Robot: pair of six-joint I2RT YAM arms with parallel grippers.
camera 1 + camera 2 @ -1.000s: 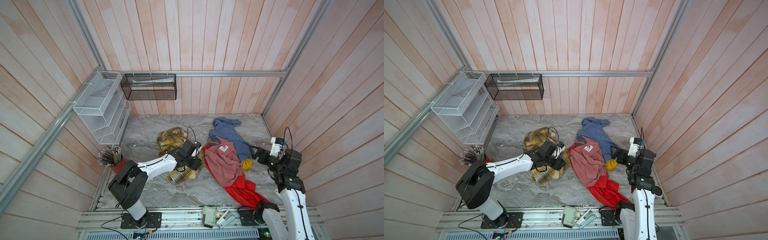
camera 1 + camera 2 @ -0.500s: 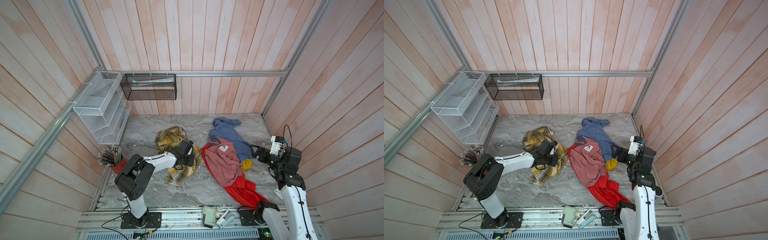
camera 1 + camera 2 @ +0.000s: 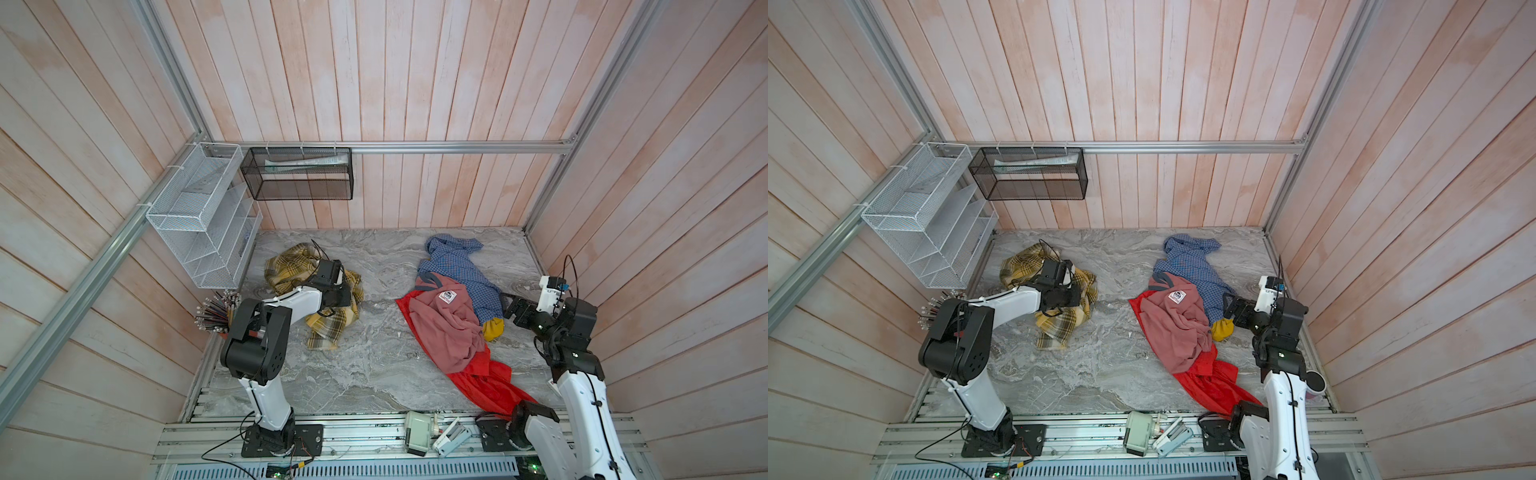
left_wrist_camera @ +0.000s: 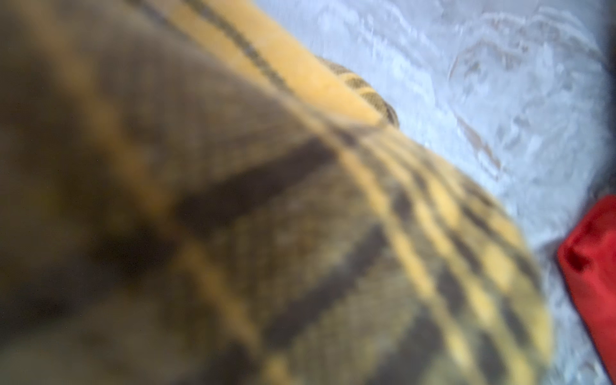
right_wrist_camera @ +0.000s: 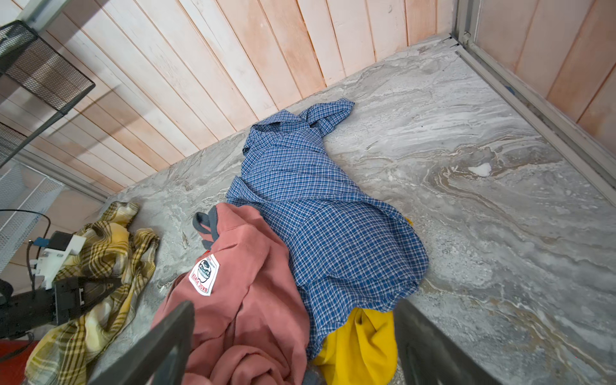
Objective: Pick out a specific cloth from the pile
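Where the left end effector (image 3: pixel 345 293) clamps the cloth (image 3: pixel 328 328), bare desk (image 3: pixel 374 361) separates it from the pile (image 3: pixel 449 332). The right end effector (image 3: pixel 512 311) — jaws wide — hovers beside the pile's edge.

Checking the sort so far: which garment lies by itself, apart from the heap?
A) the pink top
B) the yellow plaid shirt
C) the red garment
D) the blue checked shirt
B: the yellow plaid shirt lies alone on the left arm's side of the table, with bare marble between it and the heap of the others.
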